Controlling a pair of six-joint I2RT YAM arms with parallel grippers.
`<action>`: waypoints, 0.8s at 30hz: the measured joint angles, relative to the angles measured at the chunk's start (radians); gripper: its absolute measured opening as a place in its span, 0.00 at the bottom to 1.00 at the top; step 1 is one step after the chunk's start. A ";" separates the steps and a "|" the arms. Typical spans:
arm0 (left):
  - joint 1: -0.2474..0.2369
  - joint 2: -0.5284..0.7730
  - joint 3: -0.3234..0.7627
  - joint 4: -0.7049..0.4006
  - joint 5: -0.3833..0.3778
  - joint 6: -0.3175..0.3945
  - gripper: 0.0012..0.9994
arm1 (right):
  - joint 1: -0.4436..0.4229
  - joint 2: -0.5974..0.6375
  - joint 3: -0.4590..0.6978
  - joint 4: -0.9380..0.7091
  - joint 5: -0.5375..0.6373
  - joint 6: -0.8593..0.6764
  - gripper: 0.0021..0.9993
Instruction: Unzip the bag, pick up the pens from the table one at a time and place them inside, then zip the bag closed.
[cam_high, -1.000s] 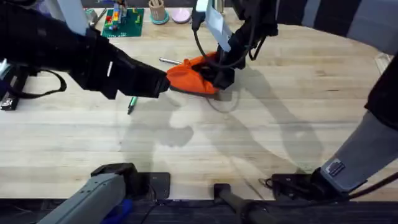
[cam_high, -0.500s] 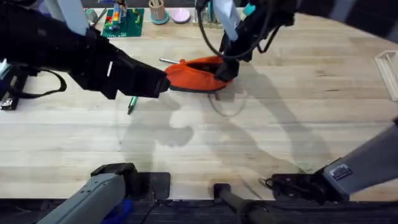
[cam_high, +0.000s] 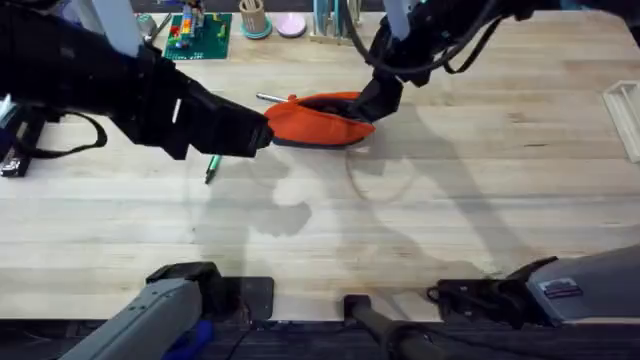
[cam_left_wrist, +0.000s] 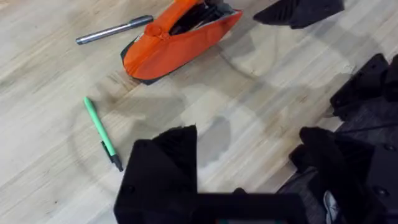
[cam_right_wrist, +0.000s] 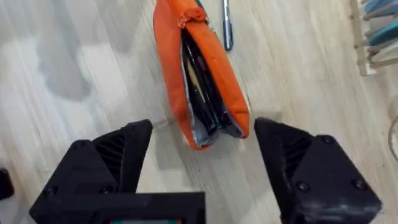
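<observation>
bag (cam_right_wrist: 205, 81) unzipped | silver pen (cam_right_wrist: 227, 25) beside | right gripper (cam_right_wrist: 202, 162) spread

The overhead camera sits above my two bases and looks down and forward across the table (cam_high: 420, 230), taking in both arms from some distance. My left wrist camera looks down from higher up, past my left gripper (cam_left_wrist: 249, 168), so the bag (cam_left_wrist: 177, 43) lies well ahead of those fingers, with the green pen (cam_left_wrist: 102, 134) nearer them. My right wrist camera looks almost straight down from close by, the bag (cam_right_wrist: 199, 78) just ahead of my right gripper (cam_right_wrist: 202, 158). All three views share the bag; the silver pen (cam_right_wrist: 227, 25) beyond it is shared too.
</observation>
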 joint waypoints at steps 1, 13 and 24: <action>0.000 0.000 0.000 0.000 0.000 0.000 0.99 | 0.000 -0.009 0.000 0.000 0.000 0.008 1.00; 0.000 0.000 0.000 0.000 -0.005 0.000 1.00 | 0.000 -0.108 0.000 -0.020 0.000 0.182 1.00; 0.000 0.000 0.000 0.049 -0.182 -0.157 1.00 | -0.042 -0.156 0.000 -0.132 0.000 0.287 1.00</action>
